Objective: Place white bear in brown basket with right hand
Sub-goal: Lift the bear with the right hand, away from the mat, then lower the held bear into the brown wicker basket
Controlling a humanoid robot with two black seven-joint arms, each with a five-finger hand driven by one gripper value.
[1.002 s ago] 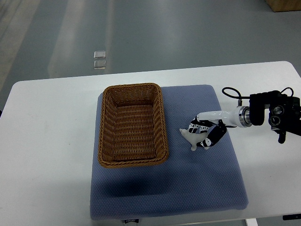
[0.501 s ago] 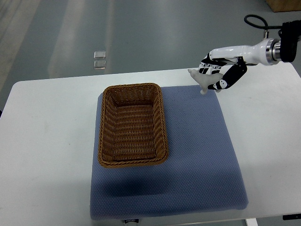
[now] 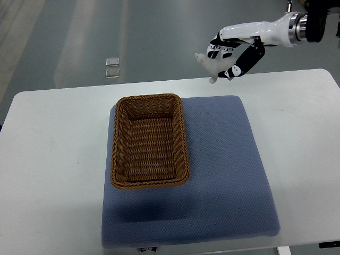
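Right hand holds white bear aloft beyond the table's far edge

Right hand [image 3: 234, 53] grips the white bear [image 3: 211, 65] with its fingers [image 3: 245, 59] curled around the toy, high in the picture and past the far edge of the table.

Nearest the camera lies the front edge of a blue-grey mat [image 3: 223, 175] with a fine dotted texture, spread on a white table [image 3: 53, 159]. On the mat's left part stands the brown basket [image 3: 150, 141], a rectangular woven wicker one with a thick rolled rim, its long side running away from the camera. Nothing lies inside it. Its right rim is just beside the bare middle of the mat.

Farther off, over the grey floor, is the bear. It is a small, pale, smooth figure; only its left part sticks out of the grasp, with a pointed tip toward the picture's left and a short stub pointing down toward the table. It sits up and to the right of the basket, well apart from it, touching neither mat nor table.

The hand has white shells with black joints. The forearm [image 3: 271, 33] is white and runs from the upper right corner, slanting slightly down to the left, with a metal ring and dark housing at the wrist end. On the floor farther left lie two small pale squares [image 3: 112, 68].
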